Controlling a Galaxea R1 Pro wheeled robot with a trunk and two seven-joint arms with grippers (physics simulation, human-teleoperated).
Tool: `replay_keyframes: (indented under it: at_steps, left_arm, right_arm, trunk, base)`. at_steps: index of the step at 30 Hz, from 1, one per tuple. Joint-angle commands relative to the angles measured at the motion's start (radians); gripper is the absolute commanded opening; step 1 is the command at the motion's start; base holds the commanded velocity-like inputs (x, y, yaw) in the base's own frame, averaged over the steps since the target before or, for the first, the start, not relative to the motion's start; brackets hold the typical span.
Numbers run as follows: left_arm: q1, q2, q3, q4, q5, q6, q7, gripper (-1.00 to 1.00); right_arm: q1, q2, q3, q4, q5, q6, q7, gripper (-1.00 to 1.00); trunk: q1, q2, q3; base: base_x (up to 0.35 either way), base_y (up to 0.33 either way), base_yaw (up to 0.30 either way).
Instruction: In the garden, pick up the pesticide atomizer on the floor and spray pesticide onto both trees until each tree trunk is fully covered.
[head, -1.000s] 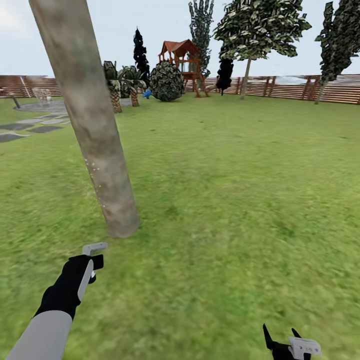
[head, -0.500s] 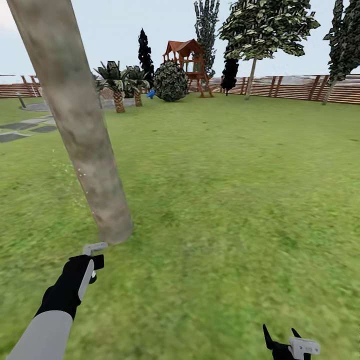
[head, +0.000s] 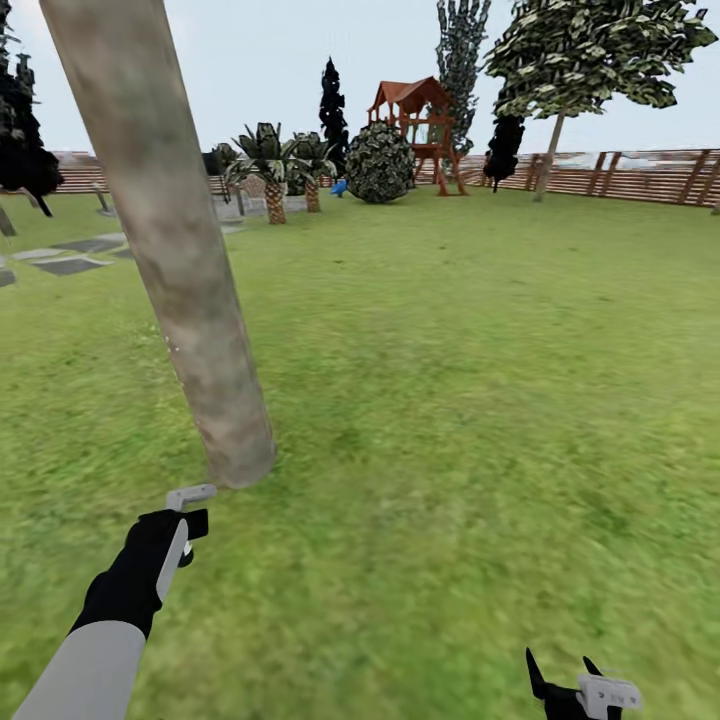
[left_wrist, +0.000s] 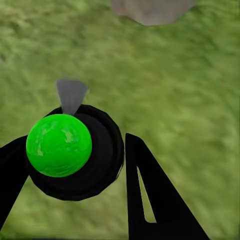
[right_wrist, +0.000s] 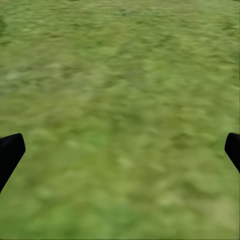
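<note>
A thick, pale mottled tree trunk leans up from the grass just beyond my left gripper. That gripper is shut on the pesticide atomizer, a small black bottle. In the left wrist view it has a round green top and a grey nozzle pointing toward the trunk's base. In the head view a grey part of the gripper sticks up above the hand. My right gripper hangs low at the right, open over bare grass. A second tree stands far off by the fence.
Green lawn stretches ahead to a brown slat fence. A round dark bush, a red play tower and palm-like plants stand at the back. Grey paving slabs lie at far left.
The whole view has shifted: the background has slid to the right and the trunk now stands a little nearer the middle. Both arms keep the same pose.
</note>
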Motion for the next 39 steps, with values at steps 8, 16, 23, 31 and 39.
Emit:
replay_keyframes:
  at_steps: [8, 16, 23, 31, 39]
  left_arm:
    - [0.000, 0.001, 0.001, 0.000, -0.001, 0.000, 0.000, -1.00]
    - [0.000, 0.001, 0.001, 0.000, -0.001, 0.000, 0.000, -1.00]
    - [0.000, 0.000, 0.000, 0.000, -0.001, 0.000, 0.000, -1.00]
    - [0.000, 0.000, 0.000, 0.000, -0.001, 0.000, 0.000, -1.00]
    - [0.000, 0.000, 0.000, 0.000, -0.001, 0.000, 0.000, -1.00]
  right_arm:
    - [0.000, 0.000, 0.000, 0.000, -0.001, 0.000, 0.000, 1.00]
    - [0.000, 0.000, 0.000, 0.000, -0.001, 0.000, 0.000, 1.00]
    - [0.000, 0.000, 0.000, 0.000, -0.001, 0.000, 0.000, 1.00]
    - [0.000, 0.000, 0.000, 0.000, -0.001, 0.000, 0.000, 1.00]
    - [0.000, 0.000, 0.000, 0.000, -0.001, 0.000, -0.001, 1.00]
  trunk:
    - [0.000, 0.000, 0.000]
    - [0.000, 0.000, 0.000]
    - [0.000, 0.000, 0.000]
    - [0.000, 0.000, 0.000]
    - [0.000, 0.000, 0.000]
  base:
    - [0.147, -0.249, 0.179]
    - [0.160, -0.249, 0.013]
    - [0.150, -0.249, 0.214]
    - [0.143, -0.250, 0.277]
    - [0.131, -0.258, 0.246]
